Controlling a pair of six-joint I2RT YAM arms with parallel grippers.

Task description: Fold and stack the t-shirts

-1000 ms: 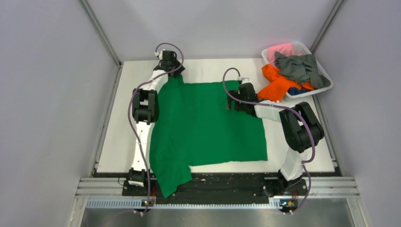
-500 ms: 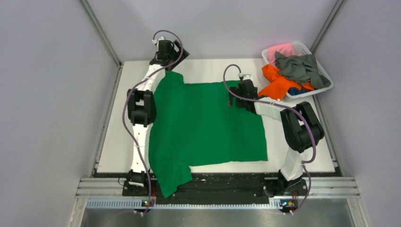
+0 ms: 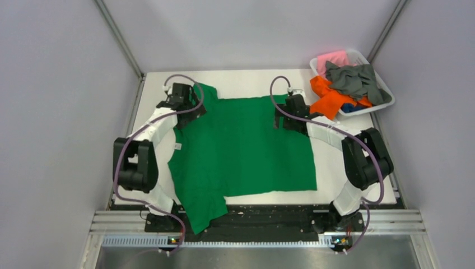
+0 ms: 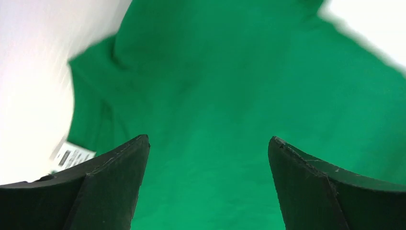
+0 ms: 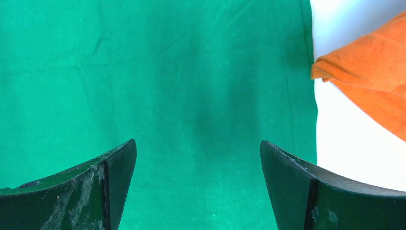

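Observation:
A bright green t-shirt [image 3: 246,148] lies spread flat on the white table, one sleeve hanging over the near edge. My left gripper [image 3: 192,107] hovers open over its far left shoulder; in the left wrist view the gripper [image 4: 208,141] has only green cloth [image 4: 230,96] under its wide jaws. My right gripper [image 3: 282,119] stands open over the shirt's far right corner, with nothing between the fingers [image 5: 197,143]. The orange t-shirt [image 3: 330,100] spills from the basket beside it and shows as an orange t-shirt edge [image 5: 368,72] in the right wrist view. Pink [image 3: 331,59], dark grey [image 3: 354,79] and blue [image 3: 348,107] t-shirts lie in the basket.
The white plastic basket [image 3: 390,100] sits at the far right corner of the table [image 3: 252,78]. A white care label [image 3: 177,147] sticks out at the green shirt's left edge, seen as the white label [image 4: 72,155] in the left wrist view. Grey walls close in both sides.
My left gripper opened and let go of the shirt's far left corner, then swung from the back edge nearer and leftward, its elbow moving out left. The right gripper barely shifted.

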